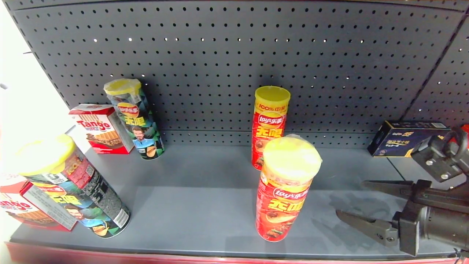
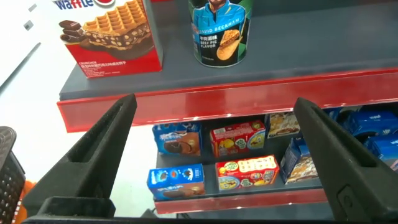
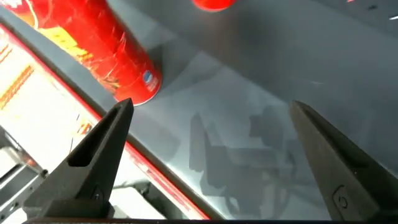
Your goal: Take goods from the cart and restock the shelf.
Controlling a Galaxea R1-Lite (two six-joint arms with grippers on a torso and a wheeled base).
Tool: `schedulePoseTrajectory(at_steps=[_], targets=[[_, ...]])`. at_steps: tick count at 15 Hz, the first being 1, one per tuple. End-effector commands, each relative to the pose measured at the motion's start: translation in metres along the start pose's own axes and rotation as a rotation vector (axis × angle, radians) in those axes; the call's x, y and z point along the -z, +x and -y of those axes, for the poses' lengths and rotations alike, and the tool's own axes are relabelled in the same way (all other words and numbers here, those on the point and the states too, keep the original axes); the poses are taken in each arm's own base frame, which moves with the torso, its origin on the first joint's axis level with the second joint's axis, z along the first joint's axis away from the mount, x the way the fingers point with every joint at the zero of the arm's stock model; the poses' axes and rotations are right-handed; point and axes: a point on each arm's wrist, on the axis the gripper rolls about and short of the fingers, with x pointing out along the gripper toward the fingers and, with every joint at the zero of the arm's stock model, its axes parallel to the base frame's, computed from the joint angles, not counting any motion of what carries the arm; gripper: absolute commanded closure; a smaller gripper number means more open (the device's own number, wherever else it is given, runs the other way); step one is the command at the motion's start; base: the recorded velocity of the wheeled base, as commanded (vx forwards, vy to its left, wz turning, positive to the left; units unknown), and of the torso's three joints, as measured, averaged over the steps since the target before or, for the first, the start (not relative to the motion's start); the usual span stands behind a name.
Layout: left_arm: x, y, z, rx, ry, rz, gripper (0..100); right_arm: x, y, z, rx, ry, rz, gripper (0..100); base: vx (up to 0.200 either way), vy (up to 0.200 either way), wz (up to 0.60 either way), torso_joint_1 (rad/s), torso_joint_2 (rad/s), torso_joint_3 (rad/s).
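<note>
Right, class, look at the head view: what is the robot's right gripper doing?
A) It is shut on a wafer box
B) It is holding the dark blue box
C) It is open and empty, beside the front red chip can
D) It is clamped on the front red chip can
C: the right gripper has its fingers spread with nothing between them, and the front red chip can stands apart from it on the shelf.
</note>
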Motion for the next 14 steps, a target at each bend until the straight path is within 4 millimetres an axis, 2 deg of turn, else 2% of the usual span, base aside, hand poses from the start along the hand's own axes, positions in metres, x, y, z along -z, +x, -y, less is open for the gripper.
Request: schedulePoseTrajectory(at_steps=[1,10,14], targets=[[0.0,0.0,0.0,0.0,0.001,-0.001,0,0.0,0.011,-0.001,-0.011,-0.005,-0.032,0,0.0,0.0,0.0,0.0,0.0,0.0],[0.0,0.0,0.0,0.003,0.0,-0.001,0,-0.024,0.047,-0.001,-0.027,-0.047,-0.037,0,0.0,0.0,0.0,0.0,0.0,0.0],[0.0,0.0,0.0,0.003,0.0,-0.001,0,-0.024,0.054,-0.005,-0.042,-0.06,-0.049,0,0.0,0.0,0.0,0.0,0.0,0.0]])
